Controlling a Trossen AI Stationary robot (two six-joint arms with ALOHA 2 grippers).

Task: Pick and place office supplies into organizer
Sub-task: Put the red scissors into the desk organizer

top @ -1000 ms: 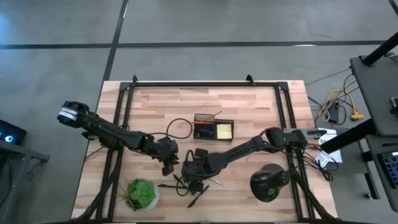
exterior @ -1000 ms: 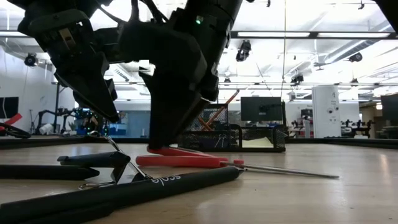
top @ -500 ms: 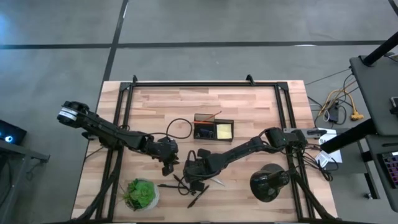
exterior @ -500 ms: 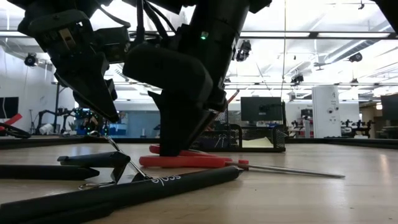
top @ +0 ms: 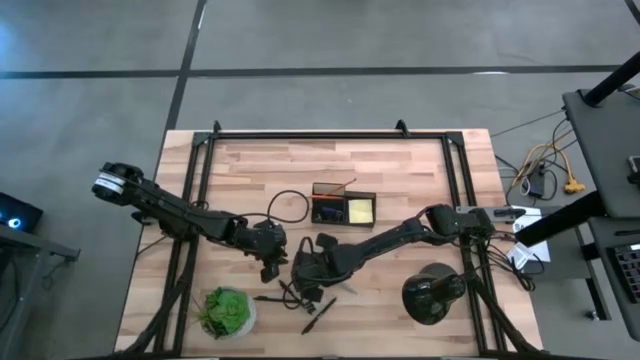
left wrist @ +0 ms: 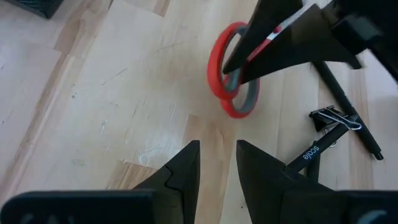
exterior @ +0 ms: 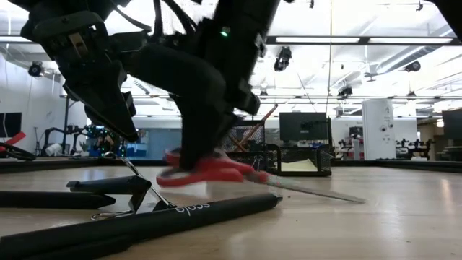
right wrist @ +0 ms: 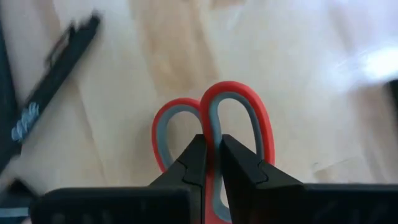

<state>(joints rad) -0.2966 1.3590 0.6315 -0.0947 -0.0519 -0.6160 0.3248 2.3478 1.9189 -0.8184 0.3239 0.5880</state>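
Scissors (right wrist: 211,134) show pinched in right tool (right wrist: 210,163) wrist-side only.

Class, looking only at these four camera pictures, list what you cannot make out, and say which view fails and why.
- Scissors: blurred in the low view; whether they have left the table is unclear. Blades off frame in the right wrist view.
- Right tool: shut on the handles; the high view shows only the dark arm there.
- Organizer: too small from above to count its contents.
- Left tool: holds nothing visible.
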